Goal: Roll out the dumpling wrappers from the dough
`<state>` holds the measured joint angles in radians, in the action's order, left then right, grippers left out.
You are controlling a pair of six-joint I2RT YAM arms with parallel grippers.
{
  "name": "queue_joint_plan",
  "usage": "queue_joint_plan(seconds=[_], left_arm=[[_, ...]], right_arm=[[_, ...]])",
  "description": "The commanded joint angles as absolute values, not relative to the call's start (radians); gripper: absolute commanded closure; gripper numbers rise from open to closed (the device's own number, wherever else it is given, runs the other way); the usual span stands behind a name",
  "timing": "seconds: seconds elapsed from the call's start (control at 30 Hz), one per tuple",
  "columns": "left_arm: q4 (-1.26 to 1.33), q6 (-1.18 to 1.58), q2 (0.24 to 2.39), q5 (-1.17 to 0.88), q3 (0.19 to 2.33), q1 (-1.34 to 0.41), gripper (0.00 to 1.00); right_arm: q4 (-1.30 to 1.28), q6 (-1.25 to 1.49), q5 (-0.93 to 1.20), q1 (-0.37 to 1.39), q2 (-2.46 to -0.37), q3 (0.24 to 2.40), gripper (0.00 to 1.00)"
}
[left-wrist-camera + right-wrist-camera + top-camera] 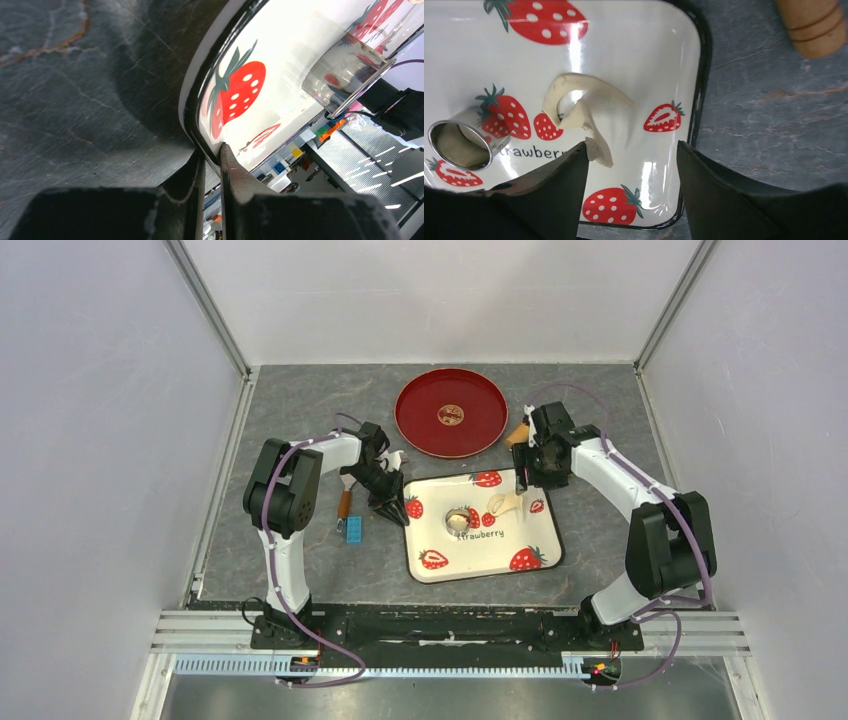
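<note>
Dough (581, 117) lies ragged and folded on the tray (644, 50), just right of the cutter (489, 131), which has more dough (456, 150) inside. It looks soft, light, tacky, quick to tear; I'd pinch the thick folded middle. Right gripper (631, 150) hangs over it, jaws wide, empty. Left gripper (212, 152) nips the tray's rim.

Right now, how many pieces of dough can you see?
2. One ragged scrap lies open on the strawberry tray, right of the metal ring; the other piece sits inside that ring. More may be hidden beneath it.
</note>
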<state>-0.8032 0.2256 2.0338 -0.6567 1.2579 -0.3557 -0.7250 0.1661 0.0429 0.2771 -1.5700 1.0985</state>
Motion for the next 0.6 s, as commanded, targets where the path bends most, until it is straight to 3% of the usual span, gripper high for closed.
queue_joint_plan(seconds=[0.0, 0.1, 0.3, 0.57], left_arm=[[-0.806, 0.150, 2.035, -0.514, 1.256, -0.369, 0.82], [-0.806, 0.150, 2.035, -0.514, 1.258, -0.370, 0.82], [-0.808, 0.149, 2.033, -0.512, 1.253, -0.368, 0.82], [-0.807, 0.146, 2.033, -0.512, 1.249, -0.370, 0.82]], right_arm=[[-0.754, 0.160, -0.089, 0.277, -1.535, 1.214, 0.31], [-0.797, 0.149, -0.133, 0.286, -1.541, 1.269, 0.25], [-0.833, 0.144, -0.092, 0.307, -1.555, 1.326, 0.24], [-0.732, 0.160, 0.062, 0.295, -1.600, 1.119, 0.16]])
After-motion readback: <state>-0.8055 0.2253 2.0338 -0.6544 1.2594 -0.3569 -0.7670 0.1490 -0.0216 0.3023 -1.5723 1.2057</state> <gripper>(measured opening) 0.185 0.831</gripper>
